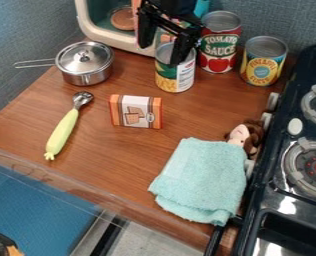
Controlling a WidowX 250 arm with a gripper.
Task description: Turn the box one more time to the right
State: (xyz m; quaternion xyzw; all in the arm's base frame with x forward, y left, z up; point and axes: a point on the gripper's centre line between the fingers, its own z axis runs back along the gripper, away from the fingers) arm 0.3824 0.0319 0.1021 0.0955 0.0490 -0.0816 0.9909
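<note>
"Firstly, condition of the end effector (163, 50)?"

"Noted at the upper middle of the view: fingers apart, over the can with a yellow label (175, 75). Contact with that can cannot be determined."

"And the box (136, 111)?"

"Upright on the desk (120, 150), below and to the left of the can in the view, broad printed face towards the camera. It is not gripped."

"Step in hand, in your assessment?"

"Approach. The further turn appears outstanding."

"Requirement for the next move?"

"Clear the can, come over the box, lower with one finger each side, close lightly, then rotate it to the right and release. The box looks light and narrow; an off-centre push could topple it."

"Surroundings?"

"Green-handled scoop (64, 127) to its left, towel (204, 180) to its lower right. Both stand apart from it."
</note>
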